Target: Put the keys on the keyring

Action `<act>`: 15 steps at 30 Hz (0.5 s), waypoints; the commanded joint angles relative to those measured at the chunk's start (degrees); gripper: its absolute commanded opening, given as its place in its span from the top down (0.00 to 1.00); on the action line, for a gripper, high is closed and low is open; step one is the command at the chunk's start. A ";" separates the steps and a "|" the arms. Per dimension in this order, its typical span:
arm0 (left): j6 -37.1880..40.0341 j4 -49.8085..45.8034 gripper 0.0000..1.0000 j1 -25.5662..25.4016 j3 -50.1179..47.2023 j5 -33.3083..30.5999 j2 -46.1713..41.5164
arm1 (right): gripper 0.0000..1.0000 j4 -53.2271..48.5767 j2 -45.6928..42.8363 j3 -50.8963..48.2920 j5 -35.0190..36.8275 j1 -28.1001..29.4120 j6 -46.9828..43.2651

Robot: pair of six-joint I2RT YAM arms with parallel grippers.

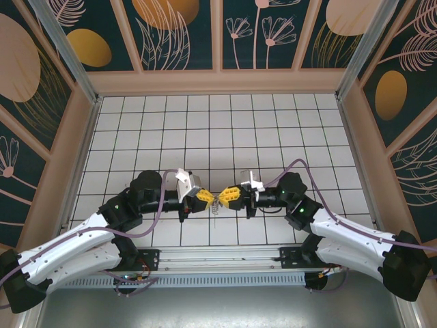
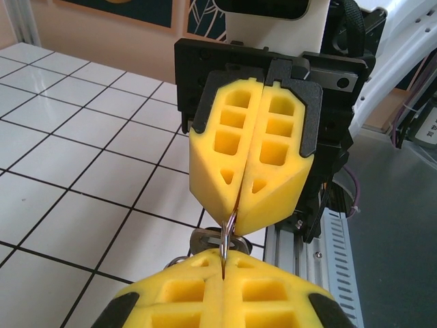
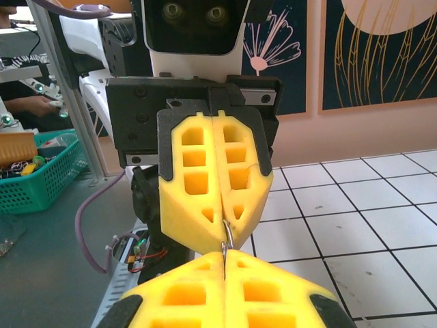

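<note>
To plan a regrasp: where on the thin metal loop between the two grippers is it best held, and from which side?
Pinch its opposite ends, coming in level from left and right. The metal loop stands on edge, so shut jaws clamp its flat faces, as the left gripper and right gripper do.

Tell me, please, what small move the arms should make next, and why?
Probably hold the left end effector still and turn the right end effector slightly, to work the thin metal ring round. Both are shut on that one ring, tip to tip, with almost no gap between them, so pulling them apart might bend the ring or drop it.
</note>
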 commanded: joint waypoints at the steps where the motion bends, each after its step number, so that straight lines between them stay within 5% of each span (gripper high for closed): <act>1: 0.95 1.97 1.00 -0.23 2.24 0.04 0.42 | 1.00 -0.46 -0.83 3.01 -0.48 1.62 -2.10; 15: 0.98 1.14 1.00 -0.20 2.70 -0.27 0.49 | 1.00 -2.06 -0.84 4.37 -0.72 2.04 -3.58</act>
